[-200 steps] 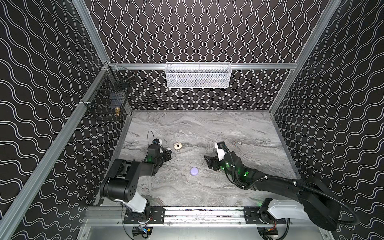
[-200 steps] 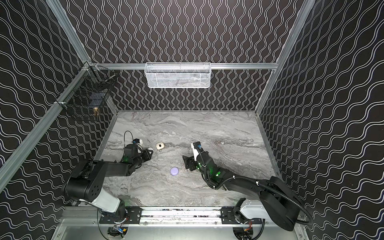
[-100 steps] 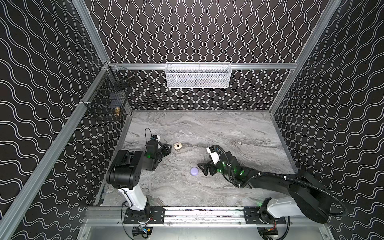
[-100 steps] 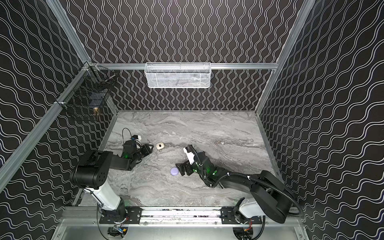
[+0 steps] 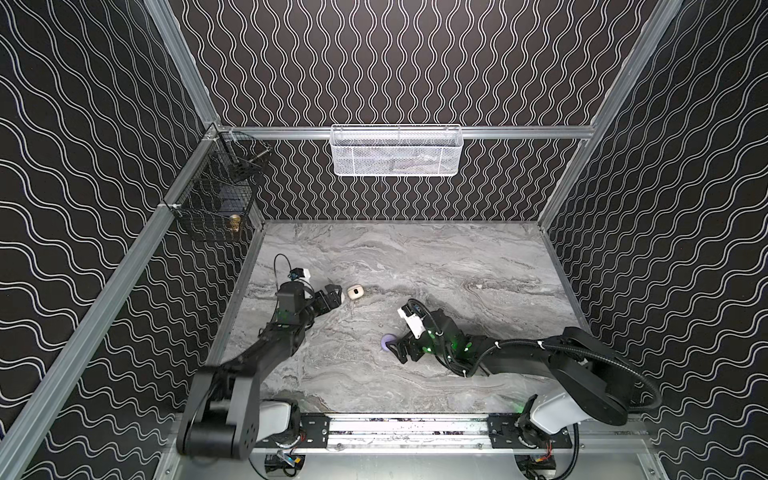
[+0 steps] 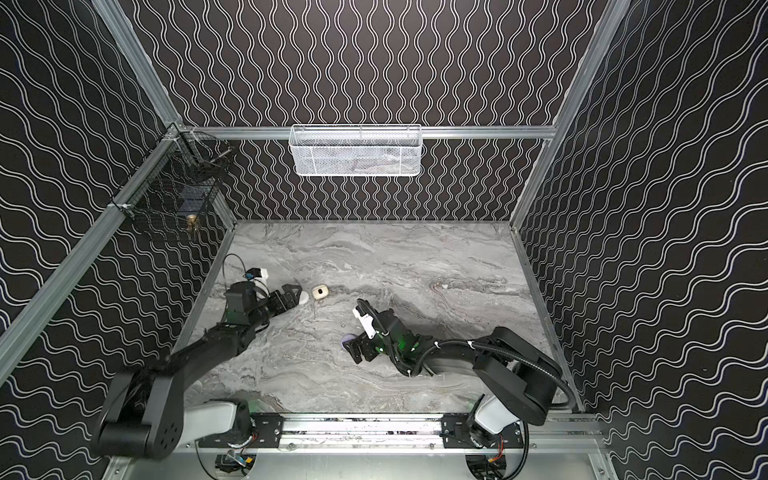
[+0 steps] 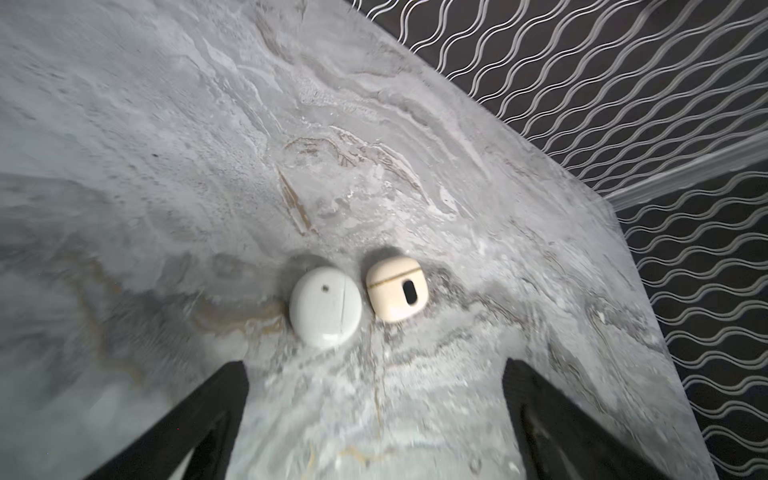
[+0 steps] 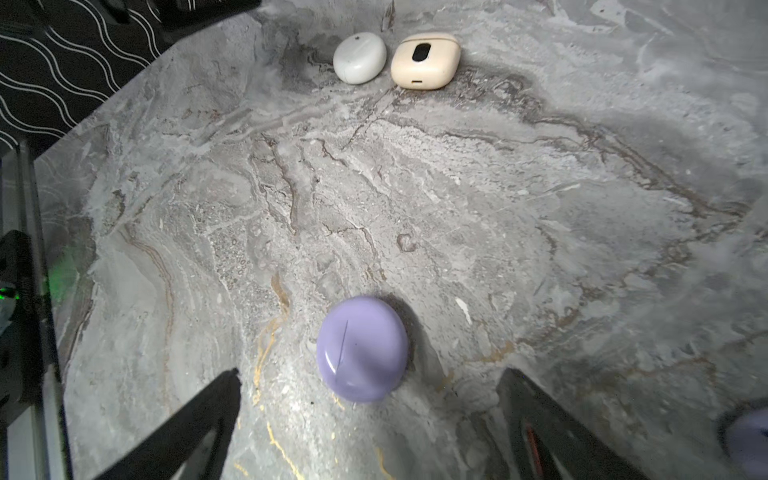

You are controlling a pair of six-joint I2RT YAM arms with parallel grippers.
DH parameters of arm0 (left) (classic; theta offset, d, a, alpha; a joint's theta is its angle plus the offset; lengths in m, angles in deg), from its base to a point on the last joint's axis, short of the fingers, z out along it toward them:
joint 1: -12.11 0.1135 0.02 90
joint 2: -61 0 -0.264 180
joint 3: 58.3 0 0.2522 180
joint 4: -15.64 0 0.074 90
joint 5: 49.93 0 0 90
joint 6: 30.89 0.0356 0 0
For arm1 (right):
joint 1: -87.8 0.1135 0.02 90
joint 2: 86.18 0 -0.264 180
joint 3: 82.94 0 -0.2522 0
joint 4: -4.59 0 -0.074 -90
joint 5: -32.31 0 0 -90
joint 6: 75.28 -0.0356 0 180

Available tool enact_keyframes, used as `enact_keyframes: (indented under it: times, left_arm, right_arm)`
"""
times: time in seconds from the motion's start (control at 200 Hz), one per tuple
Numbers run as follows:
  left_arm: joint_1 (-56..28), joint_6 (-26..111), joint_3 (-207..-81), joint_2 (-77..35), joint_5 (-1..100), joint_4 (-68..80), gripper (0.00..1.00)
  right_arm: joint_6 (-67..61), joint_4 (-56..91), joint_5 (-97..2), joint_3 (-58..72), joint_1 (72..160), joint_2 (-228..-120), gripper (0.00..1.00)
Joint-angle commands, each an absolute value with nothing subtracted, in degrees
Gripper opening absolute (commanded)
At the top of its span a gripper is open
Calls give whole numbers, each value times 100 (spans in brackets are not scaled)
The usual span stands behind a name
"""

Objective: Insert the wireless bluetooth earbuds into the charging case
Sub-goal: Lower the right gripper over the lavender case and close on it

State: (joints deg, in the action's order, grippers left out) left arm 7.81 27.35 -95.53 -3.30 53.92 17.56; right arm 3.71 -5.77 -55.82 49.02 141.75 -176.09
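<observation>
Overall, a grey marble counter (image 5: 415, 257) is enclosed by black wave-patterned walls (image 5: 415, 62), with a white mesh basket (image 5: 397, 150) on the back rail. The left end effector (image 7: 374, 365) is spread and empty, with a closed white case (image 7: 325, 306) and cream case (image 7: 397, 289) just ahead. The right end effector (image 8: 370, 374) is spread, its tips either side of the closed lavender case (image 8: 361, 349) without touching it. A lavender blur (image 8: 746, 440), cut off at the frame corner, cannot be identified.

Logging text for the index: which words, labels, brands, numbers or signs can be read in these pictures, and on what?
None can be read. The white case, the cream case and the purple case show no print in either wrist view; in both top views they are too small to tell.
</observation>
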Motion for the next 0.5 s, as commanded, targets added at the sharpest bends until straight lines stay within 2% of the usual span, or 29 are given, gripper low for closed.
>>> enact_keyframes:
  times: [0.0, 0.165, 0.36, 0.43, 0.495]
  left_arm:
    - [789, 2943, -9151, 534, 5305, 864, 99]
    - [788, 2695, -8760, 1726, 5228, 547, 99]
    - [789, 3149, -9279, 2218, 4901, -841, 99]
    - [784, 3111, -9134, 2372, 4567, -898, 99]
    - [780, 3128, -9056, 2553, 4685, -843, 99]
  right_arm:
    - [328, -488, -5750, 4775, 14209, -17787, 99]
    - [338, -77, -6153, 4401, 14487, -18120, 99]
    - [-316, 131, -6332, 4144, 14900, -18463, 98]
    - [-521, 119, -6246, 4021, 14968, -18701, 97]
    - [-657, 279, -6513, 3906, 15094, -18824, 96]
